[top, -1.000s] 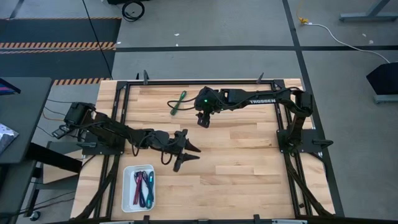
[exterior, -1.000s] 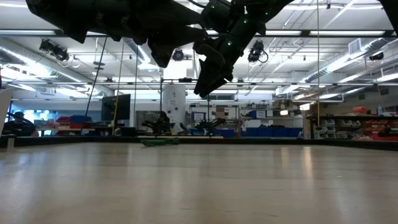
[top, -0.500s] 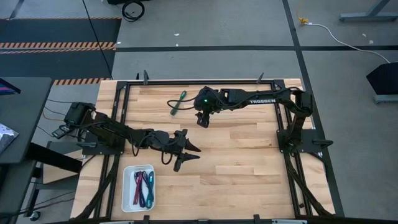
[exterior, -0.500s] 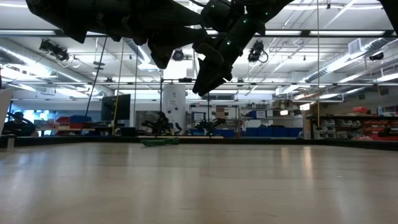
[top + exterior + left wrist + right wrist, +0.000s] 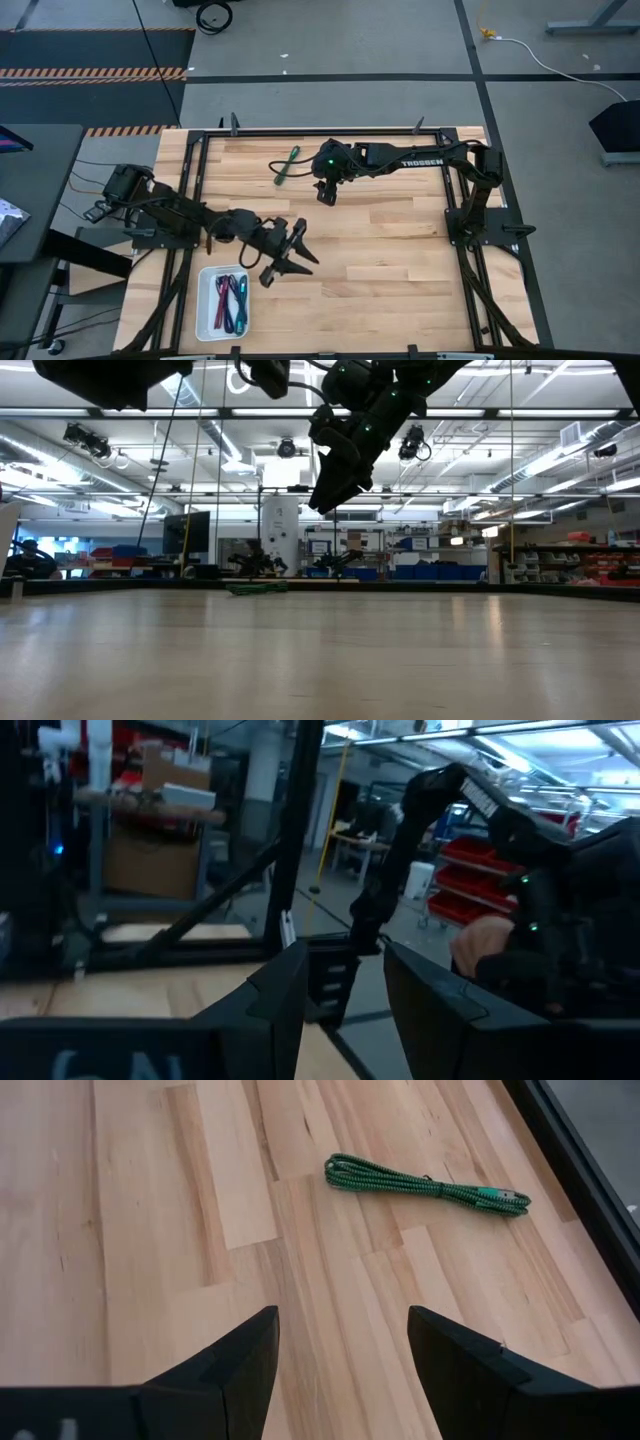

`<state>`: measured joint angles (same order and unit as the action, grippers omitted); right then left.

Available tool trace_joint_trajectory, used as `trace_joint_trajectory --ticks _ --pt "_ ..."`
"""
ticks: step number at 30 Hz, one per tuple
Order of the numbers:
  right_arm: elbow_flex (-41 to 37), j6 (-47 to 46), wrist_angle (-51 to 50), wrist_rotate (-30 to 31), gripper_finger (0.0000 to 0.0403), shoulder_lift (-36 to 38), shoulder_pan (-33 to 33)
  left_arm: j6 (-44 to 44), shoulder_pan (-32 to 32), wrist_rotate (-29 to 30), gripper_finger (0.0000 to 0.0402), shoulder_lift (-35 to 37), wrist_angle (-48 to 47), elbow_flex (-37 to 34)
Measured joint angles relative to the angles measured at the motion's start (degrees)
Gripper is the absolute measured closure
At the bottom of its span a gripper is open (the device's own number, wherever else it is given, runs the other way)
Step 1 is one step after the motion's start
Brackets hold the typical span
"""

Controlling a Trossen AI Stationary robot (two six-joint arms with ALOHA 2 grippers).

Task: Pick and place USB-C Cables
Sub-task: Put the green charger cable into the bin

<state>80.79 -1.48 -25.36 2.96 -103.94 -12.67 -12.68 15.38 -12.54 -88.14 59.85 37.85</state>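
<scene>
One cable remains loose on the table: the green cable [image 5: 288, 165], lying on bare wood in the upper middle of the high view, close to the far rail of the black frame. The other cables [image 5: 232, 301] are already in the white tray [image 5: 203, 305] at the lower left of that view; purple, magenta, blue-violet and teal strands can be made out there, lying side by side lengthwise.

Right gripper [image 5: 325, 193]: hovers above the table just right of and slightly below the green cable in the high view. Fingers apart, nothing between them. In the right wrist view the green cable [image 5: 425, 1184] sits ahead of the fingers [image 5: 236, 1360], toward the upper right of the frame, its long axis running nearly crosswise to the pointing direction, folded end left, plug end right. In the low view the gripper hangs well above the board, with the cable a thin green streak at the far edge.

Left gripper [image 5: 288, 257]: lower centre-left of the high view, just right of and above the tray, well apart from the green cable. Fingers part-open, empty; its wrist view shows only the room and frame between them.

Judgement: right arm is clearly the nearer one. The pick turns on shifting forward and toward the far rail, then descending with the fingers straddling the bundle across its narrow width.
</scene>
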Motion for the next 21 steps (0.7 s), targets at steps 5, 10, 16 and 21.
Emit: trace_joint_trajectory --ticks 5,10,16,21 --pt "0.00 0.05 -0.02 -0.12 0.0175 0.00 0.00 2.82 1.15 -0.22 0.0260 0.00 0.34 0.00" --pt "0.00 0.12 -0.02 -0.15 0.0175 0.00 0.00 2.78 0.89 -0.39 0.0260 0.00 0.27 0.00" --pt "0.00 0.12 -0.04 -0.15 0.0175 0.00 0.02 2.29 -1.58 -0.26 0.0260 0.08 -9.08 0.02" --pt "0.00 0.57 0.00 -0.13 0.0175 0.00 0.17 -0.22 -5.39 -0.15 0.0260 2.52 -21.60 0.00"
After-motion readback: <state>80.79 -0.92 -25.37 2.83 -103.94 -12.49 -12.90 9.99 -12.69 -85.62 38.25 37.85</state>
